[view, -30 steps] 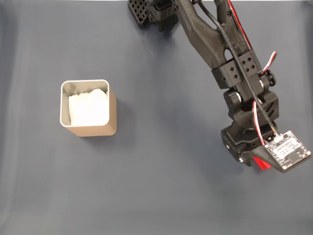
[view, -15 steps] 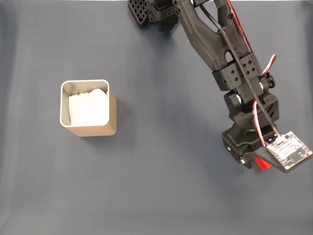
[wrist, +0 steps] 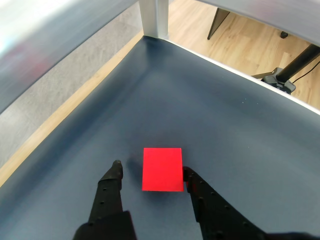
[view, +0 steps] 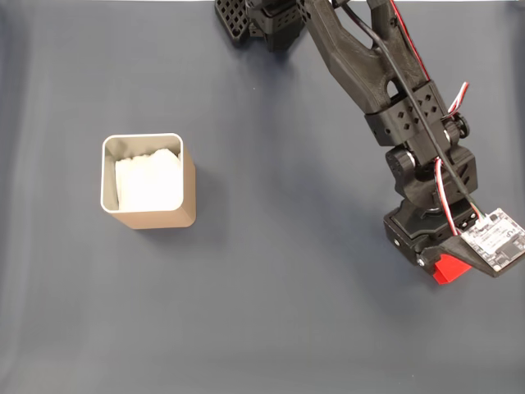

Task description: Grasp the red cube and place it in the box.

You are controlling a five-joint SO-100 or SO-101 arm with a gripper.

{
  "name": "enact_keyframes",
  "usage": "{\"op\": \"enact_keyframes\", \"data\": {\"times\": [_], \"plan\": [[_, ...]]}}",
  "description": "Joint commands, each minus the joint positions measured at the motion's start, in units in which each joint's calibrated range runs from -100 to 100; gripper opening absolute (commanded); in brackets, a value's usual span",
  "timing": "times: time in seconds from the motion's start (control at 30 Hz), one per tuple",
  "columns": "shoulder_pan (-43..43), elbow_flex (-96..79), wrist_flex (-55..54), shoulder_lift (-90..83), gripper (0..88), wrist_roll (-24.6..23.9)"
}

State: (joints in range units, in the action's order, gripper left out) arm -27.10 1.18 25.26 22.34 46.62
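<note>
The red cube (wrist: 162,169) lies on the dark mat between the fingers of my gripper (wrist: 151,171), which is open. The right finger (wrist: 192,182) is at the cube's right edge, and the left finger (wrist: 114,175) stands a small gap off its left side. In the fixed view, a corner of the red cube (view: 447,269) pokes out from under the wrist at the right edge of the table. The tan box (view: 148,181), with its pale rim and white paper inside, stands far to the left, apart from the arm.
The black arm (view: 385,90) runs from its base (view: 254,20) at the top edge down to the right. In the wrist view, the table's far edge (wrist: 240,75) and a metal leg (wrist: 154,17) lie beyond the cube, with wooden floor behind.
In the fixed view, the wrist has shifted to the right and slightly up, and a little more of the red cube shows from under it. The box has not moved.
</note>
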Motion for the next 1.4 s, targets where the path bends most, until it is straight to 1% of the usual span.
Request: {"op": "enact_keyframes", "data": {"times": [0.0, 0.4, 0.87, 0.97, 1.17, 1.37], "plan": [[-0.56, 0.09, -0.93, -1.52, 30.3, 0.15], [0.44, 0.18, -1.59, -1.00, 30.3, 1.17], [1.50, 1.55, -2.49, 0.73, 29.4, 1.07], [1.43, 1.55, -2.16, 0.55, 26.9, 0.98], [1.43, 1.55, -1.92, 0.21, 16.1, 1.27], [1.29, 1.55, -1.18, -0.22, 11.8, 1.86]]}}
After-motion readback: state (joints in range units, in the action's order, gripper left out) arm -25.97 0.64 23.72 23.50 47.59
